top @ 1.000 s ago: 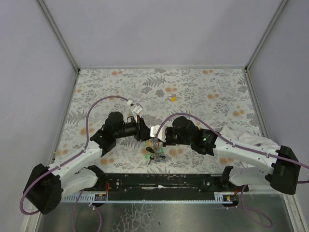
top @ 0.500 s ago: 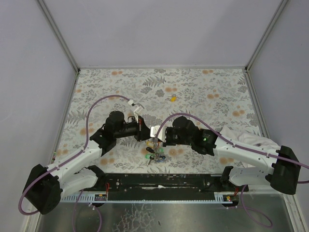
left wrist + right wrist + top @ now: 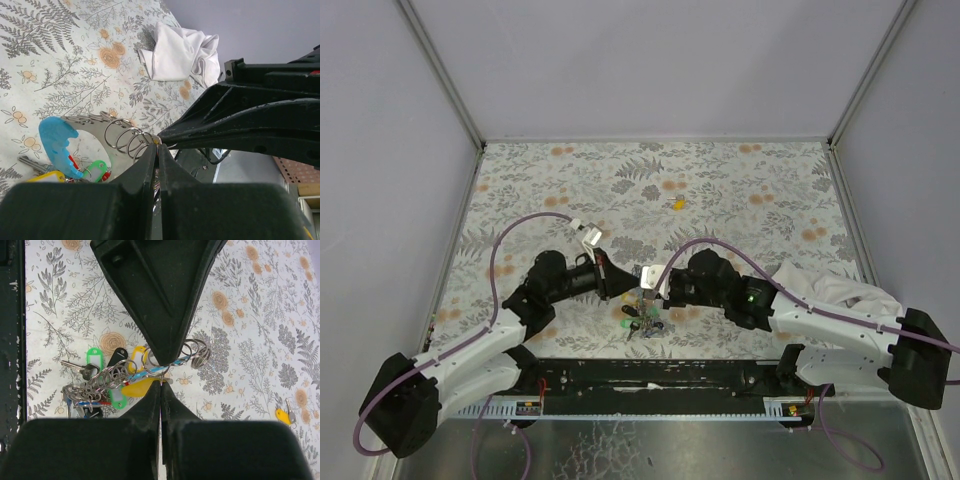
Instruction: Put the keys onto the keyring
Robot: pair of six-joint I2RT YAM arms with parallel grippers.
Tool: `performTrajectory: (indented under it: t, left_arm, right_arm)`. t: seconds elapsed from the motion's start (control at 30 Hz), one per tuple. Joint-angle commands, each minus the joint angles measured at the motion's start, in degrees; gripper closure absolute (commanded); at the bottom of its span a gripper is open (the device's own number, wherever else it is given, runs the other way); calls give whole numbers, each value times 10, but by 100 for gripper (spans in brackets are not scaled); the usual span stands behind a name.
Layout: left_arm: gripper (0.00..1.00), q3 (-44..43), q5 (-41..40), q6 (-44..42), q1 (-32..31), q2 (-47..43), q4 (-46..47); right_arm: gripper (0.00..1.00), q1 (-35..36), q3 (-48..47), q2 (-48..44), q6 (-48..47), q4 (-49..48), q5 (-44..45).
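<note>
My left gripper (image 3: 623, 285) and right gripper (image 3: 650, 286) meet tip to tip just above the key cluster (image 3: 642, 320) at the table's near middle. In the right wrist view the right gripper (image 3: 161, 383) is shut on a silvery keyring (image 3: 137, 389). The left gripper (image 3: 157, 146) is shut on a thin silvery keyring (image 3: 131, 139), one of several rings strung by a light-blue strip (image 3: 56, 138). Green (image 3: 93, 360), black (image 3: 118, 357) and yellow (image 3: 138, 357) tags hang among the rings. Another yellow key (image 3: 675, 204) lies alone farther back.
A crumpled white cloth (image 3: 832, 286) lies at the right beside the right arm, also in the left wrist view (image 3: 180, 49). Purple cables loop over both arms. Grey walls bound the floral table (image 3: 760, 190); a black rail (image 3: 650, 375) runs along the near edge.
Both grippers have shifted slightly toward the near edge. The left arm has swung lower and nearer, its wrist turned. The tips stay together over the key cluster.
</note>
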State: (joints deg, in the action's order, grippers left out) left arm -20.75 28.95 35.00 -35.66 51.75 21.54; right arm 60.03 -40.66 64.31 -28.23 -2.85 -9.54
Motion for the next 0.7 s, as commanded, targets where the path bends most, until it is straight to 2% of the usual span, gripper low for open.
performTrajectory:
  t: [0.0,0.3,0.5,0.53,0.67]
  left_arm:
    - [100,22,-72,28,9,-9,107]
    - [100,74,-136,55,10,-39,198]
    - [100,91,-141,69,9,-35,245]
    - [98,85,-136,66,9,-34,230]
    - [74,70,-103,40,9,-37,195]
  right_arm:
    - [100,3,29,-15,37,-6,-28]
    - [100,9,42,14,52,-49,-56]
    - [100,13,22,13,46,-39,-41]
    - [100,13,19,6,42,-31,-27]
    - [100,12,-10,-18,13,5,12]
